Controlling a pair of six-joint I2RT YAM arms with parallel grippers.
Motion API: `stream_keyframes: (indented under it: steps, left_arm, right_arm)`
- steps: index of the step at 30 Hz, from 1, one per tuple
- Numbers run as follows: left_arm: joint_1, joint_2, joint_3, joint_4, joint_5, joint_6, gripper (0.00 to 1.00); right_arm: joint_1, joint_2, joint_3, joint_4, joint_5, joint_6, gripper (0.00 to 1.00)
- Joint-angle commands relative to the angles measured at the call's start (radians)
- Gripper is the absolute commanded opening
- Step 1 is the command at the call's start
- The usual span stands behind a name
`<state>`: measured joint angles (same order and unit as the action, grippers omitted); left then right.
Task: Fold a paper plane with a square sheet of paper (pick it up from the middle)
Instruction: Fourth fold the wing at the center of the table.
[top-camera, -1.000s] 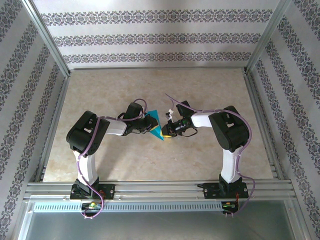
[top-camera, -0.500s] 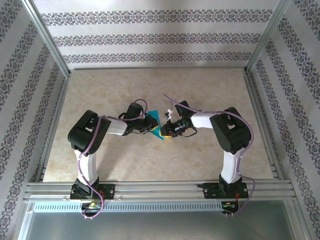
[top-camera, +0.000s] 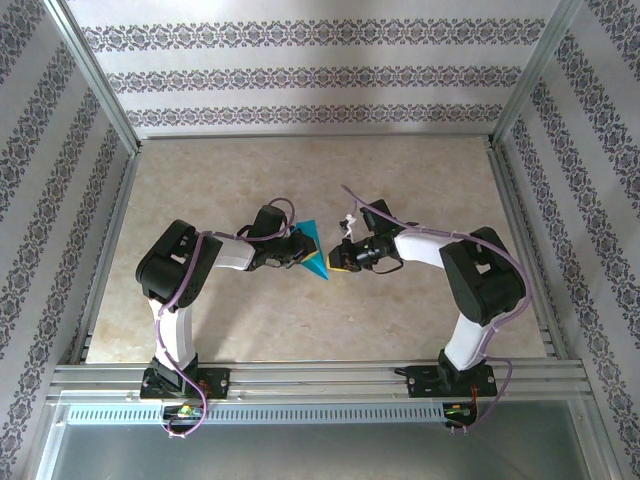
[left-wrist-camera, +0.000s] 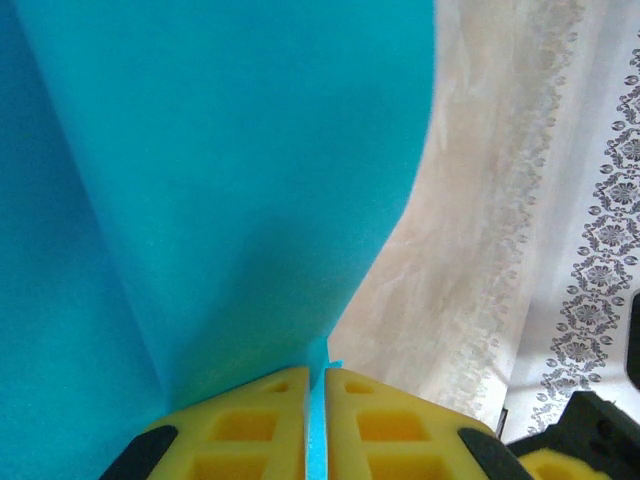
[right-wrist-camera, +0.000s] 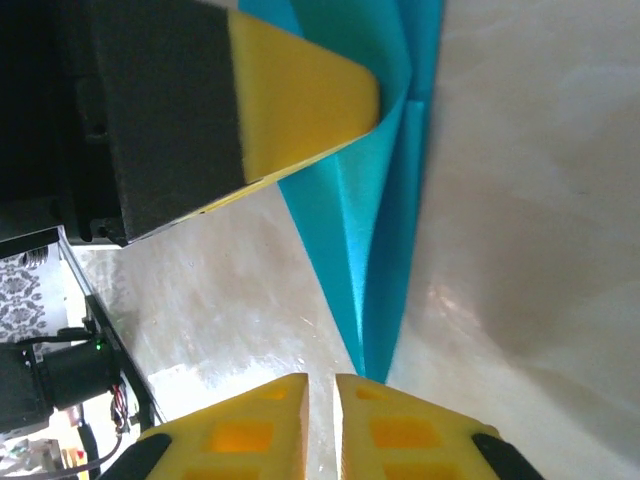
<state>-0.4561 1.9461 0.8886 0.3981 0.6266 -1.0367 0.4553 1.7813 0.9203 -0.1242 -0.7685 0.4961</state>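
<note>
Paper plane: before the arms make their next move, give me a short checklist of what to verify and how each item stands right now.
1. Left end effector grips the paper plane: ok, an edge is pinched between its closed fingers.
2. Right end effector free of paper: ok, slightly open with nothing between its fingers; the plane's tip ends just short of them.
3. End effectors apart from each other: ok, a gap shows in the top view.
4. Plane clear of the table: cannot tell.
5. Folds even on both sides: cannot tell.
</note>
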Motion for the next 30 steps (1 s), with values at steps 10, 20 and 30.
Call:
stream_keyframes:
  steps: [10,20,30]
  left_arm:
    - [0.009,0.025,-0.003,0.011,-0.001,-0.014,0.13]
    - [0.008,0.024,-0.005,0.012,0.001,-0.017,0.13]
    - [0.009,0.033,-0.008,0.011,-0.002,-0.021,0.13]
  right_arm:
    - [0.043,0.121,0.081,0.044,-0.036,0.028,0.12]
    - [0.048,0.155,0.057,0.040,-0.043,0.026,0.12]
    - [0.055,0.184,0.071,-0.011,-0.025,0.012,0.12]
